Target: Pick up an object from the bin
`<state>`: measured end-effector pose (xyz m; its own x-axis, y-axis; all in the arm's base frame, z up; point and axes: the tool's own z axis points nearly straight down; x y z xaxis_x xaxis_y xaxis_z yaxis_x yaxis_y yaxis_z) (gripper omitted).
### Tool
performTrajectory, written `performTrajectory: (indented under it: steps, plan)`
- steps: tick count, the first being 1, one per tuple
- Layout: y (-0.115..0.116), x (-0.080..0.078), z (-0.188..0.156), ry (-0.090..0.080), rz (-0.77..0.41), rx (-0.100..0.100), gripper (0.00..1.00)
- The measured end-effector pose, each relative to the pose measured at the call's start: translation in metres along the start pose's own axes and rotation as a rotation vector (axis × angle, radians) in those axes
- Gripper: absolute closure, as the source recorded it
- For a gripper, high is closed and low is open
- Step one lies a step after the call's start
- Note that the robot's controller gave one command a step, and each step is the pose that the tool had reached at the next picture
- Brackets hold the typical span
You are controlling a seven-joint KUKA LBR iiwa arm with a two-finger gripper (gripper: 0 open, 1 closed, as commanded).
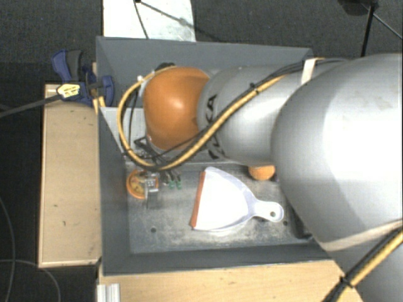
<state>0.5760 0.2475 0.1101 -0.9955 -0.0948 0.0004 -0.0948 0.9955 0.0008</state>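
Note:
My gripper (pixel 152 184) reaches down at the left side of the bin floor, just below the arm's orange cover. A small round orange and yellow thing (pixel 135 184) lies right against its left side, touching or nearly touching it. A white dustpan (pixel 221 201) with an orange front edge and a short handle with a hole lies on the floor to the gripper's right, apart from it. An orange rounded thing (pixel 262 172) peeks out from under the arm behind the dustpan.
The big silver arm covers the bin's right and back parts. The bin's left wall rises close beside the round orange thing. Bare floor runs along the front, below the gripper and the dustpan.

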Motion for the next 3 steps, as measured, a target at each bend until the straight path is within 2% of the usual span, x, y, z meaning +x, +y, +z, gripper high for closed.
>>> performTrajectory:
  steps: [1,2,3]
  plan:
    - [0.006,-0.005,-0.037,-0.007,0.011,-0.002,0.00]
    - [0.004,-0.003,0.040,-0.007,0.154,-0.002,0.00]
    - [0.004,-0.017,0.035,-0.010,0.077,-0.004,1.00]
